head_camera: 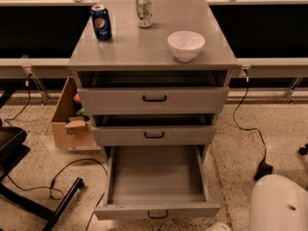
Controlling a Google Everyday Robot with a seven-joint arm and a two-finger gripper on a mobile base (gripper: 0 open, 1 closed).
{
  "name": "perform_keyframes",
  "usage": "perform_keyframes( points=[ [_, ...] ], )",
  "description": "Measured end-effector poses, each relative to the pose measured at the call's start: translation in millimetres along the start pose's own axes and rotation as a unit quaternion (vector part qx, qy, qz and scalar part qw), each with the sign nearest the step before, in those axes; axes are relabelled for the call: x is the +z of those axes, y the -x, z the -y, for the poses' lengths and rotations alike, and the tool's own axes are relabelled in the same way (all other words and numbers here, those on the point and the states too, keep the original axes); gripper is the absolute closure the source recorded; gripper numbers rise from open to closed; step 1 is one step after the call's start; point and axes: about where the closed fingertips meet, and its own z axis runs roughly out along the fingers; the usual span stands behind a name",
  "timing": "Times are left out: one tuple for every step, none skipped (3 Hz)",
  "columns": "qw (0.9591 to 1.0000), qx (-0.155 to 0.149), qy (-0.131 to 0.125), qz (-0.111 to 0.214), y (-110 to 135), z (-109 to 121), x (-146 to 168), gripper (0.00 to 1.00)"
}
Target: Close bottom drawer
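The bottom drawer [155, 177] of the grey cabinet [153, 52] is pulled far out. It is a wide shallow grey tray, and it looks empty inside. Its slim front panel [156, 211] carries a small black handle [158, 215] near the picture's lower edge. The middle drawer [154, 134] and the top drawer [154, 99] are pushed in, each with a black handle. My gripper is out of view. Only a white rounded part of the robot [279, 203] shows at the bottom right, to the right of the open drawer.
On the cabinet top stand a blue soda can [101, 21], a pale can [143, 10] and a white bowl [186, 44]. A cardboard box [70, 124] sits left of the cabinet. Black cables [62, 177] and a chair base [19, 177] lie on the floor at left, and a cable with a plug [262, 167] lies at right.
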Motion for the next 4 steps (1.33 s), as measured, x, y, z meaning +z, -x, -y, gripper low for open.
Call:
perform_keyframes(
  points=[
    [0.9976,-0.020,-0.049,0.045,13,35,7,1.00],
    [0.9914,-0.049,-0.099,0.071,22,75,0,1.00],
    [0.9837,-0.080,-0.136,0.086,34,109,-11,1.00],
    [0.9754,-0.103,-0.167,0.099,45,140,-23,1.00]
  ],
)
